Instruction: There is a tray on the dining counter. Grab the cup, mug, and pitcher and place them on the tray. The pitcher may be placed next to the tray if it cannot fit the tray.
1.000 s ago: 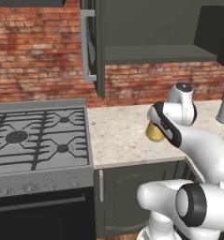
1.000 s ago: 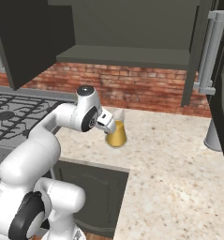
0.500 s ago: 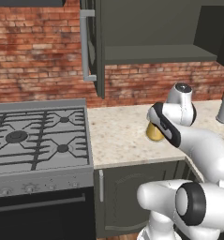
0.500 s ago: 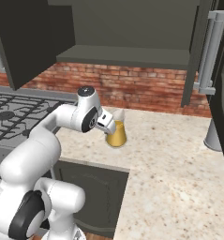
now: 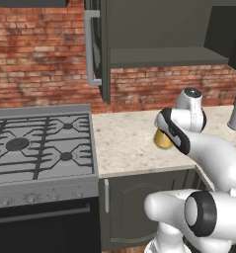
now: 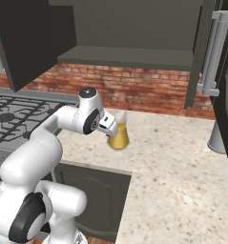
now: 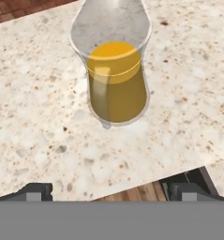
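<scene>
Gripper [image 7: 111,190] spread wide, nothing between the fingertips [image 7: 36,190], which sit far apart at either lower corner of the hand view. Hand poised above and just short of the pitcher [image 7: 114,79], looking down onto it; no contact visible. Pitcher directly ahead of the gripper, upright on the speckled beige countertop [image 7: 43,140], amber liquid filling the lower body, clear neck and flared rim above. From the right base view, pitcher [image 6: 118,135] just beyond the wrist, partly hidden by it, near the counter's front edge. From the left base view, amber base [image 5: 162,141] showing just below the forearm. To the arm's left, gas stove [image 5: 38,148] abutting the countertop. Further right of the hand, grey tapered vessel [image 6: 217,138] standing well apart from the pitcher. Behind all, red brick wall [image 5: 40,59] under dark upper cabinets [image 6: 129,28].
</scene>
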### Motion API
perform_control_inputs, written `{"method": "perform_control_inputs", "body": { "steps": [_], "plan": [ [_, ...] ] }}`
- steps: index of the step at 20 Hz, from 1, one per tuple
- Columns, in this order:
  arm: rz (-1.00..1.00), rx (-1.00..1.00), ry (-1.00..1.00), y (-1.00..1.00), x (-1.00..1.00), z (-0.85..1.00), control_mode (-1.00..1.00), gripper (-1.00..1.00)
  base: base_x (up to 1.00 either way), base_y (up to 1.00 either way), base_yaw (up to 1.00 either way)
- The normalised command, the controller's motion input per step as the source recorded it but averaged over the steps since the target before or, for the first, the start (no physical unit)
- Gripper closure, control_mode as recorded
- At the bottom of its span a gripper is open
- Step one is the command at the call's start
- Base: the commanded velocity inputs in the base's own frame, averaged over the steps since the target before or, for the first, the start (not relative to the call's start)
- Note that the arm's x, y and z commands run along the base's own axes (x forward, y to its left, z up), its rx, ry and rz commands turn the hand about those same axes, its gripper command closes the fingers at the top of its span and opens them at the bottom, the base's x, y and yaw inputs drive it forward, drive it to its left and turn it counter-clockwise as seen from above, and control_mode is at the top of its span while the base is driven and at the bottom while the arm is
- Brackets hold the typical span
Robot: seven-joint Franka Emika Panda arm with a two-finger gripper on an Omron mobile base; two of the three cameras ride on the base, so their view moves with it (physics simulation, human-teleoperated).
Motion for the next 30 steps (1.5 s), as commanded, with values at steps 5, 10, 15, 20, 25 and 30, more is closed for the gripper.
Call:
{"method": "perform_control_inputs", "body": {
  "steps": [5, 10, 15, 20, 25, 30],
  "plan": [
    [0.00, 0.00, 0.00, 0.00, 0.01, -0.08, -1.00, -1.00, 0.00, 0.00, 0.00],
    [0.00, 0.00, 0.00, 0.00, 0.11, -0.03, -1.00, -1.00, 0.00, 0.00, 0.00],
    [0.00, 0.00, 0.00, 0.00, 0.19, 0.00, -1.00, -1.00, 0.00, 0.00, 0.00],
    [0.00, 0.00, 0.00, 0.00, 0.23, 0.00, -1.00, -1.00, 0.00, 0.00, 0.00],
    [0.00, 0.00, 0.00, 0.00, 0.27, 0.00, -1.00, -1.00, 0.00, 0.00, 0.00],
    [0.00, 0.00, 0.00, 0.00, 0.28, 0.00, -1.00, -1.00, 0.00, 0.00, 0.00]
  ]
}}
